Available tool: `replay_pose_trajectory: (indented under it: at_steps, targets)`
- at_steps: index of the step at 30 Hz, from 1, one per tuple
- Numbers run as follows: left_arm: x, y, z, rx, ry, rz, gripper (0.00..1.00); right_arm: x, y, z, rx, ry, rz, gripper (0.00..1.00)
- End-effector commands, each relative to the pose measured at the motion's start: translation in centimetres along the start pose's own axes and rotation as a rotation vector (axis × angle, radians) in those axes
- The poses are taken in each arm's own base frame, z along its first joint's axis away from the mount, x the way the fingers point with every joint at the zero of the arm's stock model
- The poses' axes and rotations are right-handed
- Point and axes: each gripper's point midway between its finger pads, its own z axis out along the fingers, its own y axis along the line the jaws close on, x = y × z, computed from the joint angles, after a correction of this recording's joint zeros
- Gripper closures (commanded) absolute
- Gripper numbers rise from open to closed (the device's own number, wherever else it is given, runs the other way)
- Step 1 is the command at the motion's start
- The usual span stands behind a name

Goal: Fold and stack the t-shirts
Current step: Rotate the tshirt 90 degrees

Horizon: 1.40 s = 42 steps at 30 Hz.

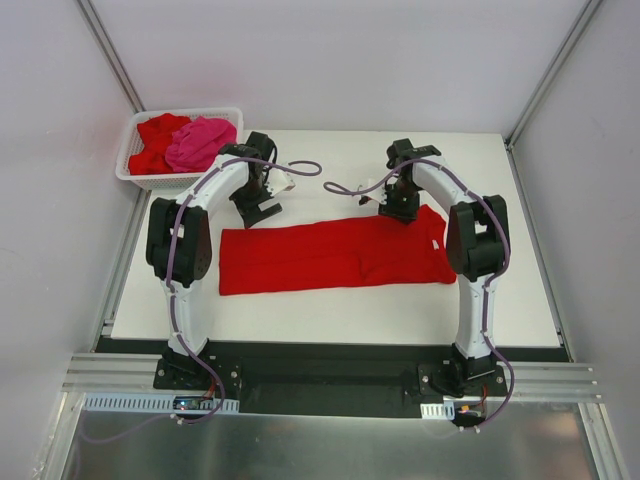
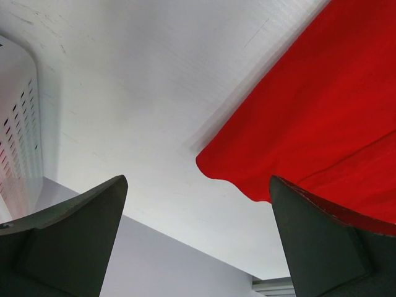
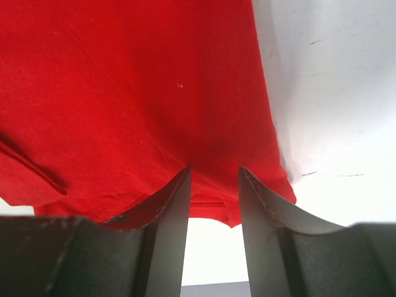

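Note:
A bright red t-shirt [image 1: 330,258] lies flat on the white table [image 1: 330,310] as a long folded band running left to right. My left gripper [image 1: 262,212] hovers at its far left corner with the jaws wide open and nothing between them; in the left wrist view that gripper [image 2: 198,179] frames the shirt's corner [image 2: 322,111]. My right gripper [image 1: 400,212] is at the shirt's far edge, toward the right end. In the right wrist view its fingers [image 3: 214,170] stand a little apart over the red cloth [image 3: 124,93], with a gap showing between them.
A white lattice basket [image 1: 170,181] stands at the table's far left corner, holding a red t-shirt [image 1: 158,140] and a hot pink one [image 1: 200,142]. Its wall [image 2: 21,136] shows beside my left fingers. Grey walls close in on both sides.

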Motion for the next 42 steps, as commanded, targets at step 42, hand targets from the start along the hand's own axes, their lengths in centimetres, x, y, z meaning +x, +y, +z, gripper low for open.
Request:
replay_pose_trajectory:
  at_steps: [42]
  targets:
    - [-1.0,0.6,-0.6,-0.024,-0.002,0.023,0.01,-0.6,-1.7,-1.4,0.066,0.007,-0.007,0.99]
